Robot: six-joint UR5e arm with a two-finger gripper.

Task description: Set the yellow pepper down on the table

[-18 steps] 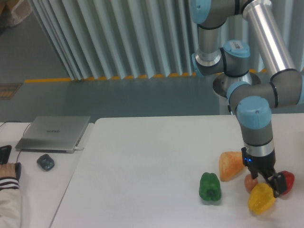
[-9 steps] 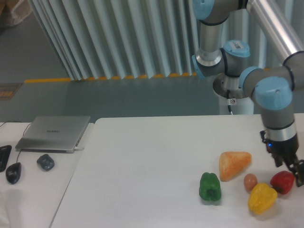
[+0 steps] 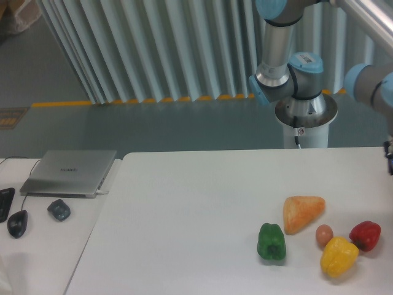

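The yellow pepper [image 3: 338, 256] rests on the table [image 3: 184, 209], right of the green pepper [image 3: 271, 241], touching or just beside the small brown ball [image 3: 323, 234] and red pepper [image 3: 365, 235]; it looks light, glossy, probably slippery, best taken across its lobes; the gripper is out of frame, so its opening cannot be told.

A green pepper [image 3: 271, 241] stood upright near the front of the white surface. To its right lay an orange wedge-shaped lump [image 3: 301, 212], pointed end to the right. A small brownish round item [image 3: 323, 233] sat just below that lump, and a red pepper [image 3: 365, 235] lay to its right. On the adjoining desk at left, a closed grey laptop [image 3: 69, 173] was noted, with a dark grey mouse [image 3: 59, 209] in front of it and a black mouse [image 3: 18, 223] further left.
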